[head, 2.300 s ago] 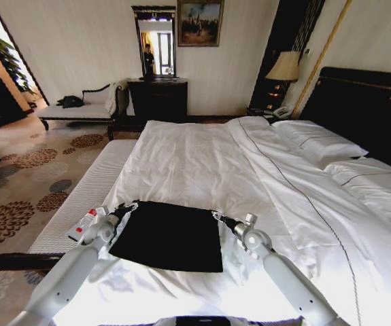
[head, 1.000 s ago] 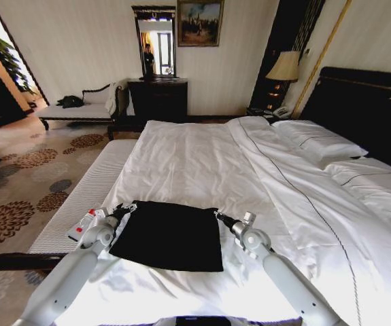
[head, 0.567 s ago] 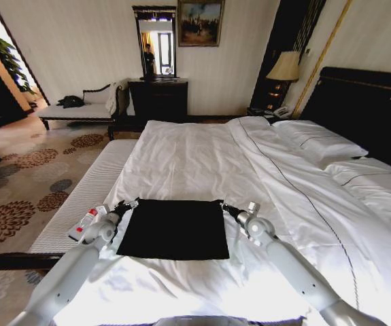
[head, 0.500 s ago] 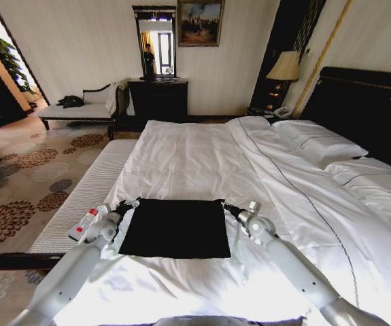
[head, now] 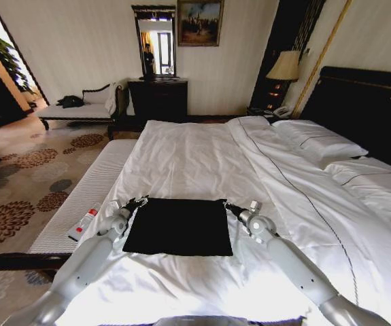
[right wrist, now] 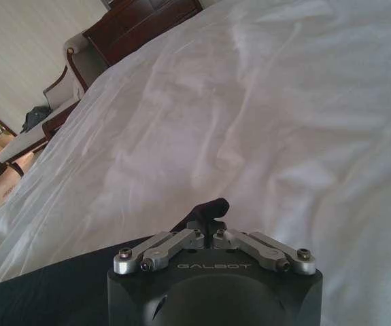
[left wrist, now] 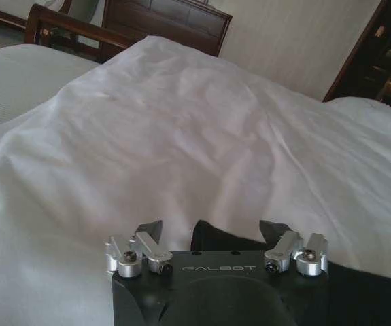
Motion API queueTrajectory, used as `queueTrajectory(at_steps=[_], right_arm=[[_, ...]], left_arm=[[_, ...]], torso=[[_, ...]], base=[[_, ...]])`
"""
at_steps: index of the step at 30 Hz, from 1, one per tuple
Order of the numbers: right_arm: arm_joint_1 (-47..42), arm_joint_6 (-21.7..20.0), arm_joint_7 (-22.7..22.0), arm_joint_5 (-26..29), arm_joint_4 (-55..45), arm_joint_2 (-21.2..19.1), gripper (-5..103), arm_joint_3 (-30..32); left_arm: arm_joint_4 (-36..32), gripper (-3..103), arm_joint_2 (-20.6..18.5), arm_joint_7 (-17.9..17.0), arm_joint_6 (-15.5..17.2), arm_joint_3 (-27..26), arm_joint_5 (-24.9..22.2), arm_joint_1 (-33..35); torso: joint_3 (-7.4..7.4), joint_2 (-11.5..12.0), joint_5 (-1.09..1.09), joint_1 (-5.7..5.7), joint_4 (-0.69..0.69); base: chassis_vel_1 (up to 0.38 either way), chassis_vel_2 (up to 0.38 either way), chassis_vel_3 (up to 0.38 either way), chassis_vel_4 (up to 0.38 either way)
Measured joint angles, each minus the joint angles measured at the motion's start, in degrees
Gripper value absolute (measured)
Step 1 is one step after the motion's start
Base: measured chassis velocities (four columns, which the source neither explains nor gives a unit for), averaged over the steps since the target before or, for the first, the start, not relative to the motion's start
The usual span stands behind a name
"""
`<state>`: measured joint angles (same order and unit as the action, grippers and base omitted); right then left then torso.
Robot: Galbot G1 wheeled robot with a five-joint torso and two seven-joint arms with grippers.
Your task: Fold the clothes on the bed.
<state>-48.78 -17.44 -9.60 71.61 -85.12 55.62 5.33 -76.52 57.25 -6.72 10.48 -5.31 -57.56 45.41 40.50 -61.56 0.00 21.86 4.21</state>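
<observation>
The clothes are one black T-shirt, folded into a flat rectangle on the near part of the white bed. My left gripper is at its far left corner. The left wrist view shows that gripper open, with a corner of the black T-shirt between the spread fingers. My right gripper is at the far right corner. In the right wrist view this gripper is shut on a pinch of the black T-shirt. The lettering on the grippers is visible.
A striped white bench runs along the bed's left side with a small red and white object on it. Pillows and the dark headboard are on the right. A chaise, a dresser and a lamp stand by the far wall.
Both arms have reached a little farther up the bed. The T-shirt has shifted with them and lies flatter, as a squarer rectangle.
</observation>
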Motion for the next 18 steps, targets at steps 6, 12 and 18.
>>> queueTrajectory(at_steps=[6, 12, 18], right_arm=[[0.0, 0.0, 0.0, -0.4, 0.7, 0.1, 1, 0.0], [-0.1, 0.0, -0.4, -0.5, 0.7, 0.3, 1, 0.0], [-0.2, 0.0, -0.7, -0.4, 0.5, 0.4, 1, 0.0]], left_arm=[[0.7, 59, 0.1, -0.9, 0.2, 0.3, 0.7, -0.2], [1.3, 38, 0.2, -1.2, 0.3, 0.3, 1.2, -0.6], [1.3, 16, 0.3, -1.0, 0.3, 0.8, 1.2, -0.4]], torso=[[0.0, 0.0, 0.01, 0.0, -0.01], [0.0, 0.0, 0.01, 0.0, -0.01], [0.0, 0.0, 0.0, 0.0, 0.0]], base=[[0.0, 0.0, 0.0, 0.0], [0.0, 0.0, 0.0, 0.0], [0.0, 0.0, 0.0, 0.0]])
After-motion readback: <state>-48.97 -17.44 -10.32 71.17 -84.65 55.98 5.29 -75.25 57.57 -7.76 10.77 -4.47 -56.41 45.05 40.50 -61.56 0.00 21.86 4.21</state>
